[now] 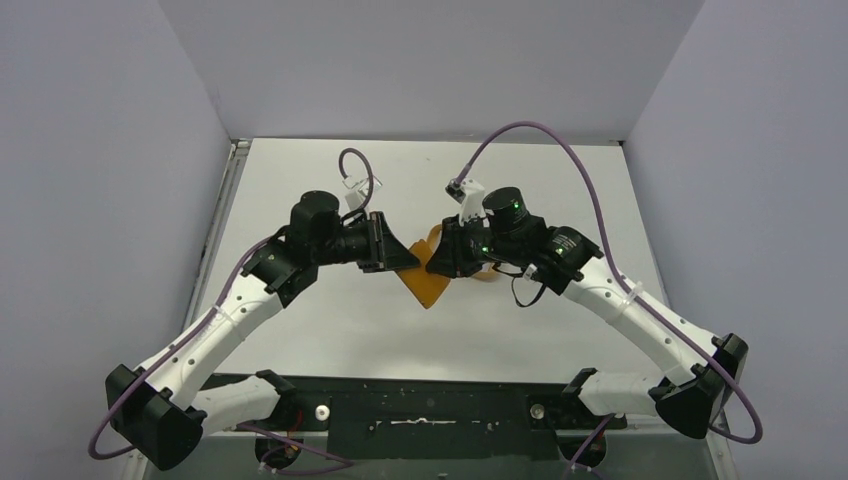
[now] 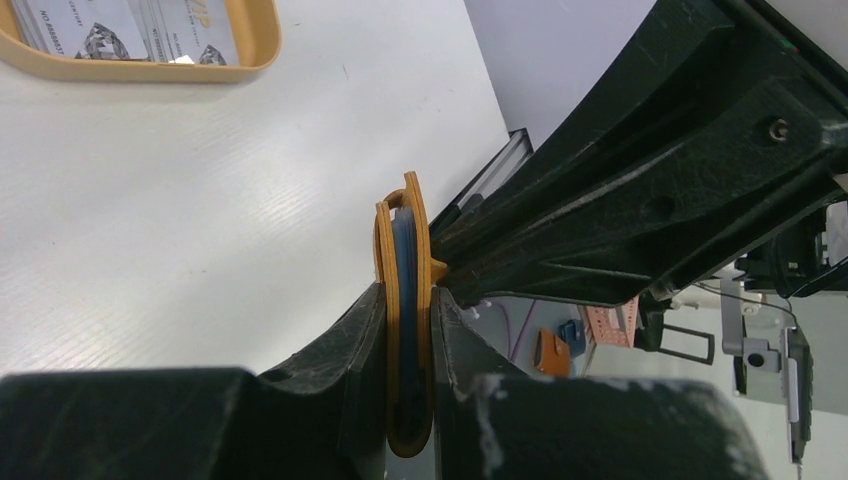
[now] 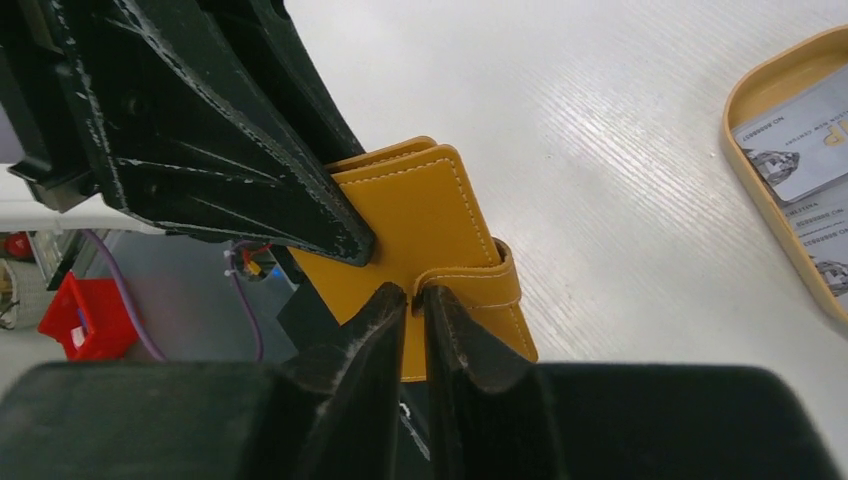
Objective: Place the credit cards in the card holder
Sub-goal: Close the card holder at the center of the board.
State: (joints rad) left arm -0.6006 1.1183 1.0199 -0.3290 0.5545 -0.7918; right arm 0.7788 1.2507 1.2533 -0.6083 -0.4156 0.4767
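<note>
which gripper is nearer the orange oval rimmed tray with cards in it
right. the tray shows its rim from under the right gripper in the top view; the left gripper sits farther off, across the tan leather wallet from it

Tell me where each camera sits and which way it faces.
Top: above and behind the arms, looking down at the table; both arms and bases show.
Left wrist: looks along the left end effector at the wallet's edge; the right arm's fingers show too.
Right wrist: looks along the right end effector at the wallet's face; the left arm's fingers show too.
Shared: both wrist views catch the wallet and the tray of cards.
</note>
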